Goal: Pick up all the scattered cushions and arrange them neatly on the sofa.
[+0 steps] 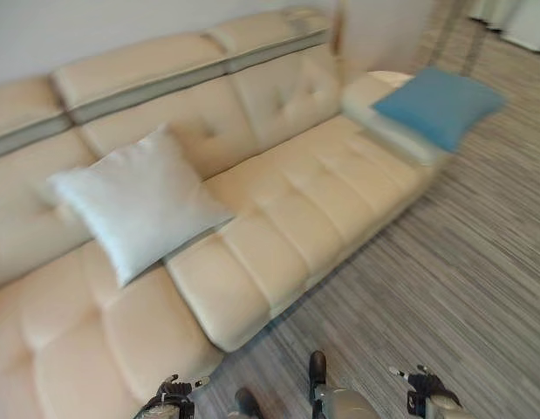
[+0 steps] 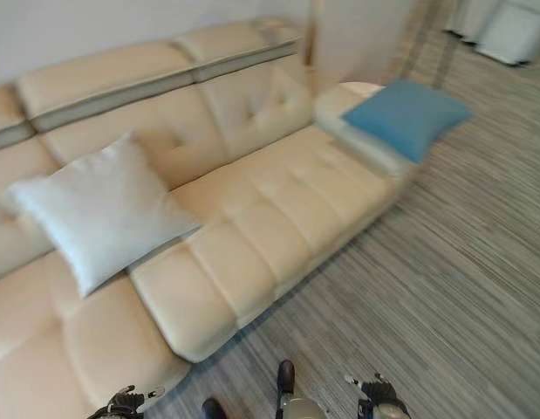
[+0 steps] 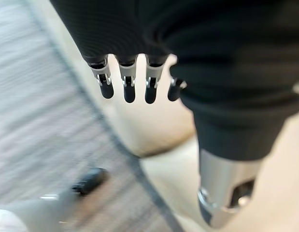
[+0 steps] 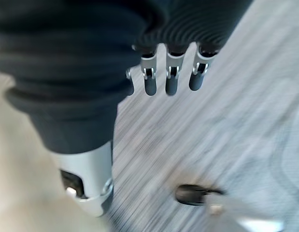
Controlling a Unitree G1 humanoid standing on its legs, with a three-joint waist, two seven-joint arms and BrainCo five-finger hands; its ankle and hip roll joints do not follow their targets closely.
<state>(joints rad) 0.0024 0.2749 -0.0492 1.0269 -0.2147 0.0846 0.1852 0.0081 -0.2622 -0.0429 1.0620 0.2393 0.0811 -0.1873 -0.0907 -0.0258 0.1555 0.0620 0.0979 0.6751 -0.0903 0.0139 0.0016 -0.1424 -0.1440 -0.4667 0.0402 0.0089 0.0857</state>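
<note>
Cream sofa (image 1: 278,218): white cushion (image 1: 137,202) leaning against its backrest, blue cushion (image 1: 439,105) lying on its far end. We are hanging our left hand (image 3: 135,72) and right hand (image 4: 168,67) low, fingers relaxed, holding nothing, the left above the sofa's front edge, the right above striped carpet (image 1: 461,288).

White cushion (image 1: 139,202) leaning on cream sofa (image 1: 278,209) backrest; blue cushion (image 1: 439,105) on far end.

Cut off and unclear
Sofa (image 1: 278,201) runs past the left and bottom edges; left hand (image 1: 169,403) and right hand (image 1: 424,386) clipped at bottom edge; white shapes (image 2: 505,26) upper right too blurred to identify.
</note>
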